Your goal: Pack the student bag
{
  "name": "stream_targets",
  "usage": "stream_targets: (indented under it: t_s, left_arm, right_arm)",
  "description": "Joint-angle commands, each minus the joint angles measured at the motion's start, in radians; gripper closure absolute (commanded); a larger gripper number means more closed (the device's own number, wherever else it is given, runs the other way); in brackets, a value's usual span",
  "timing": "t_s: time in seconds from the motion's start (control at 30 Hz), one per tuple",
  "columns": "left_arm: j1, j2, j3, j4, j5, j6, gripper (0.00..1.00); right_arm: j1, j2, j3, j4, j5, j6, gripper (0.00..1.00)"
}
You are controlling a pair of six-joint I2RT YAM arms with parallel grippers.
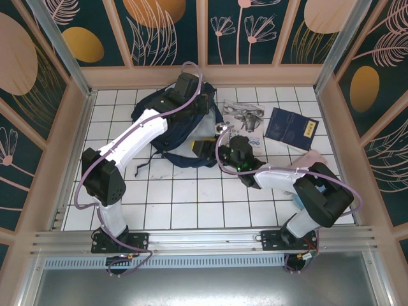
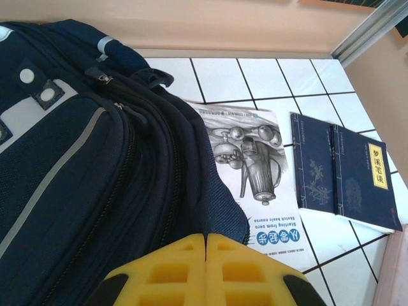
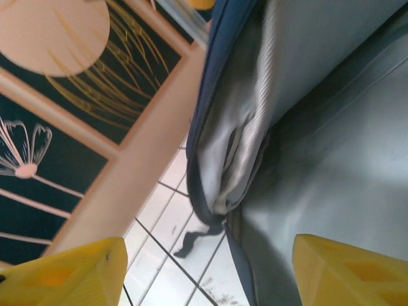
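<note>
Where my left hand (image 2: 205, 258) sits: at the bottom edge of the left wrist view, just over the dark flank of the student bag (image 1: 145, 105).
Left hand, state: pressed together with no gap showing and nothing visible in the seam. I cannot tell whether it rests on the fabric beneath.
Right hand (image 3: 208, 255), state: spread wide, one yellow tip in each lower corner of the right wrist view, pinching nothing.
Right hand, contact: the bag's navy rim and light grey lining hang in the space ahead, between the tips. I cannot tell whether either tip touches them.
Right hand, place: centre of the top view, right at the bag's lower right end.
Student bag, place: on the white-tiled desk (image 1: 191, 197), upper middle of the top view and left of centre, partly under my left arm.
Student bag, long axis: slanting from upper left to lower right in the top view.
Student bag, mouth: turned to the lower right, grey lining exposed, facing my right hand.
Beside the bag: a sketching booklet (image 2: 248, 159) touching its right edge, then two dark blue booklets (image 2: 344, 172) farther right, flat on the desk.
</note>
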Motion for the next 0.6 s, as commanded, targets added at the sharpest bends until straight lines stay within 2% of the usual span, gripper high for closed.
stream_targets:
  t_s: [0.0,0.3,0.43,0.53,0.57]
  left_arm:
    - [-0.004,-0.030,0.018,0.119,0.049,0.010,1.00]
    - [-0.004,-0.021,0.023,0.115,0.063,0.003,1.00]
    - [-0.004,-0.011,0.027,0.114,0.090,-0.003,1.00]
    - [-0.005,-0.002,0.048,0.089,0.098,-0.022,1.00]
    - [-0.004,0.007,0.070,0.064,0.094,-0.033,0.90]
  right_arm:
    - [-0.016,0.051,0.057,0.088,-0.045,0.095,0.28]
    - [-0.016,0.173,0.121,0.199,-0.109,0.153,0.26]
    - [-0.015,0.222,0.171,0.185,-0.087,0.174,0.26]
    - [-0.010,0.253,0.211,0.129,-0.011,0.200,0.29]
    - [-0.010,0.265,0.224,0.107,0.028,0.214,0.32]
